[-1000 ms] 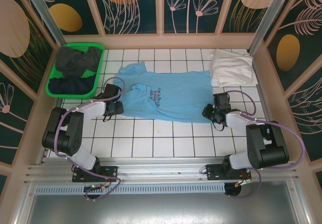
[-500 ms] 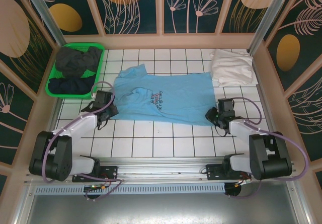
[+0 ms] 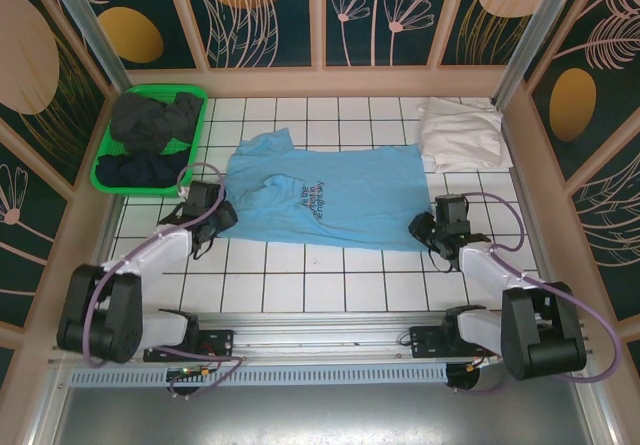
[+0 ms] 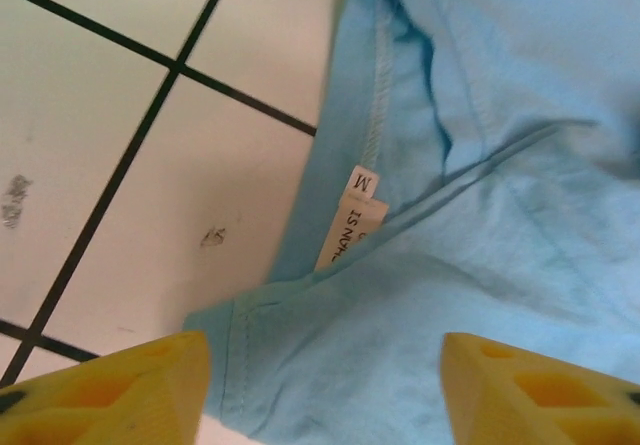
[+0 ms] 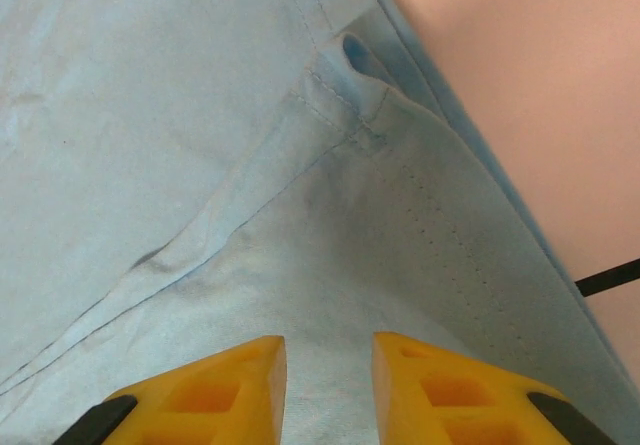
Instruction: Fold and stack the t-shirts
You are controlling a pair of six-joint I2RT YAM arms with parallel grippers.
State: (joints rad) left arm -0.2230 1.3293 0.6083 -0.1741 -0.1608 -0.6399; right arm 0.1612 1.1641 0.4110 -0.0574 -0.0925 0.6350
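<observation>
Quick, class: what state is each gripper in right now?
Left gripper: open over the blue t-shirt.
Right gripper: jaws narrow; holding cannot be told.

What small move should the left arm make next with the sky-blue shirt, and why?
Probably lower the left gripper and close it on the sky-blue t-shirt's edge near the neck label. Its fingers stand wide open astride that edge, while the right gripper sits low over the opposite hem.
</observation>
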